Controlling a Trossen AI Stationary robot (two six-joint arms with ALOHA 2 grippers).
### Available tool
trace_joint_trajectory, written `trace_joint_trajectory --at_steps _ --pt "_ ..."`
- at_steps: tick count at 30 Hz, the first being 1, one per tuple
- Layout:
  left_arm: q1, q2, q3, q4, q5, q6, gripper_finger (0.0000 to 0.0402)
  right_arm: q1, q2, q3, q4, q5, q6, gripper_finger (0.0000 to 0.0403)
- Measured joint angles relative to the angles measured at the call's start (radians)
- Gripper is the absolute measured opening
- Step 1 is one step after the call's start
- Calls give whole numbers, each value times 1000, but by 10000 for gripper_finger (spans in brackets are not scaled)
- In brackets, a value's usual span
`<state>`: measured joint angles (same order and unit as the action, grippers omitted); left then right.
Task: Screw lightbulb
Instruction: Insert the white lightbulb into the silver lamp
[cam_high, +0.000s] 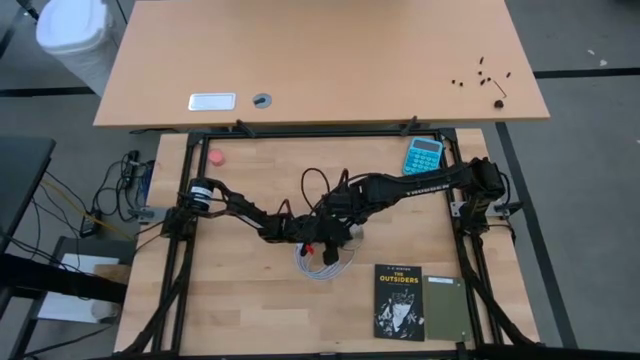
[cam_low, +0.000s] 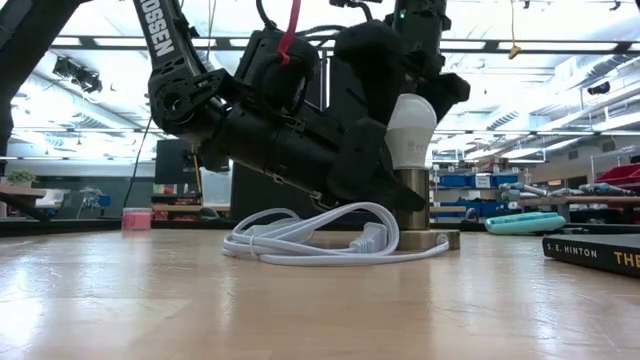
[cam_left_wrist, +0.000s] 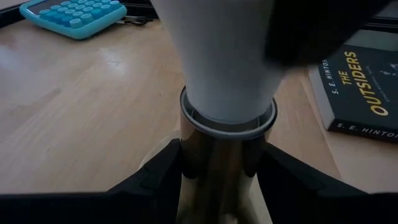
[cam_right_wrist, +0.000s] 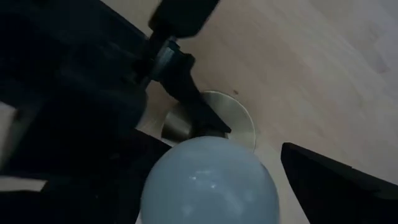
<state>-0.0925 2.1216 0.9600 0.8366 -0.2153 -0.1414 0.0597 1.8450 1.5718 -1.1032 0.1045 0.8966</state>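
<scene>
The lightbulb (cam_low: 411, 130) stands upright in the brass-coloured socket (cam_low: 410, 205), right at the middle of the wooden counter (cam_high: 250, 300), its white dome up and its neck sunk into the socket's collar. The socket's round base plate (cam_right_wrist: 239, 121) sits flat on the wood.

Left hand (cam_left_wrist: 221, 171) comes in low from the counter's left side, and its 2 dark fingers (cam_left_wrist: 158, 171) are clamped together on the socket's stem, 1 on each side, just under the collar. That grip is tight against the metal.

Right hand (cam_right_wrist: 249, 180) hangs over the bulb from above, and its fingers stand apart, 1 on each side of the white dome. In the right wrist view there is a clear gap of wood between the bulb and the finger (cam_right_wrist: 336, 180) on the far side; the other finger is a dark mass close against the glass, and whether it touches I cannot tell.

A coiled white cable (cam_low: 310, 240) lies on the counter, touching the socket's base and looping out in front of it. The blue calculator (cam_high: 423, 156) sits near the back edge on the right side. A black paperback, The Outsiders (cam_high: 400, 301), lies near the front right, with an olive-green book (cam_high: 447, 306) just beside it. A small pink object (cam_high: 215, 158) rests near the back left corner.
</scene>
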Motion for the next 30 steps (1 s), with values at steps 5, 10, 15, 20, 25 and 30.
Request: trace_joint_trajectory --at_steps 5,10,15,20,25,30 --pt "0 0 0 -1 0 -1 184 0 0 50 -36 1 -24 361" --pt "0 0 0 -2 0 -1 184 0 0 121 -100 7 -45 362" --pt "0 0 0 -4 1 -1 184 3 0 209 -129 34 -100 362" --pt "0 -1 1 -9 1 2 184 19 -1 301 -173 33 -288 362" --pt "0 -2 2 -18 5 3 184 75 -1 346 -319 36 -678 355" --pt "0 -2 2 -17 35 39 184 119 -1 335 -465 103 -961 343"
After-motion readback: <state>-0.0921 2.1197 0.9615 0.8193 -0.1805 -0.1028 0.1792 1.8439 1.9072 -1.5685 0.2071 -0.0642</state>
